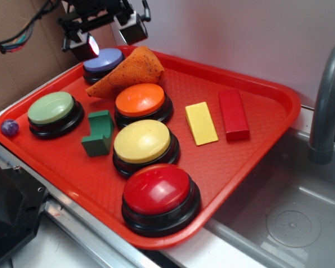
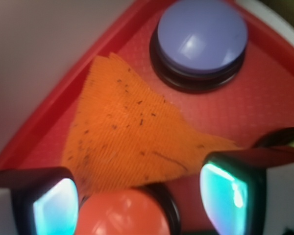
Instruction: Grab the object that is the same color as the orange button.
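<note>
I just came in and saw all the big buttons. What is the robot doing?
The robot's gripper hangs open above the orange knitted cloth at the back of a red tray. The cloth lies between the purple button and the orange button, the same color as the cloth. Nothing is grabbed yet.

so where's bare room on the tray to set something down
Free: the tray floor right of the red block, and the near-left strip below the green button. Crowded: the middle, where the buttons and cloth sit close together.
</note>
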